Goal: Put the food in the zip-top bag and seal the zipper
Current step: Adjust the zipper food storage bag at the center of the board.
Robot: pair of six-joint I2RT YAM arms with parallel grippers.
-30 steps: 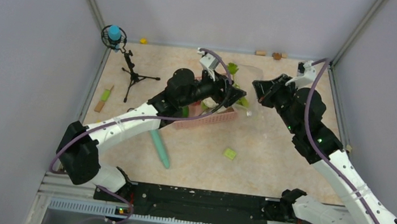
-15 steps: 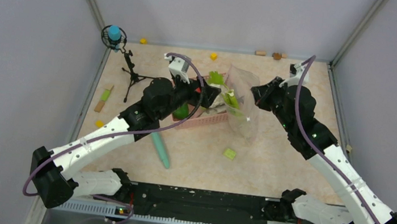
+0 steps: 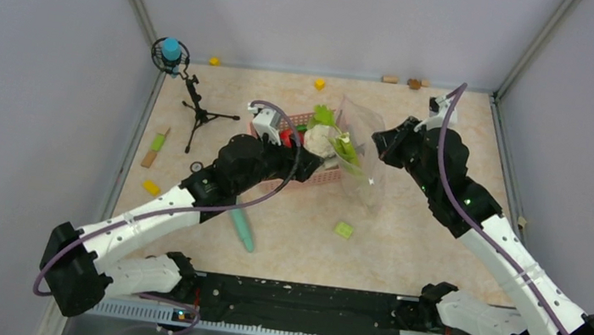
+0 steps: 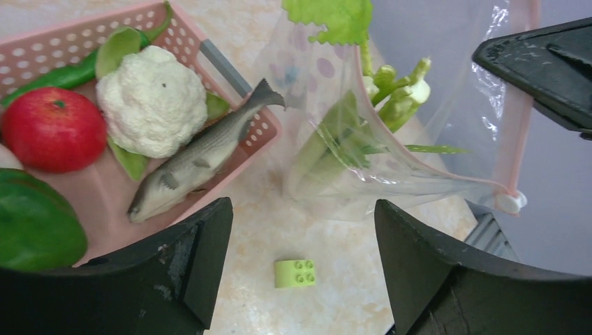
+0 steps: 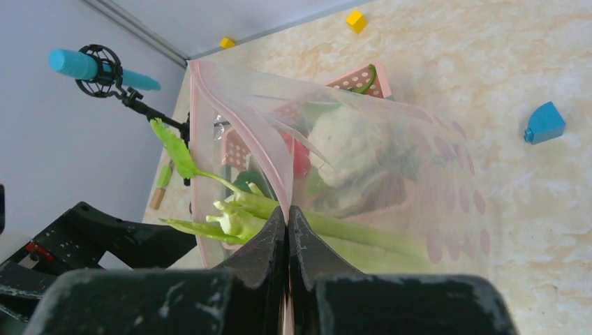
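Zip-top bag point(image 3: 364, 184) hangs from the closed right fingers point(image 3: 384, 141), beside the pink basket point(image 3: 318, 177). Left fingers point(image 3: 293, 157) are spread wide, holding nothing.

Left wrist: celery point(image 4: 328, 150) sits inside the bag; cauliflower point(image 4: 150, 101) and tomato point(image 4: 45, 129) lie in the basket.

Right wrist: the fingers pinch the bag's zipper point(image 5: 241, 136).
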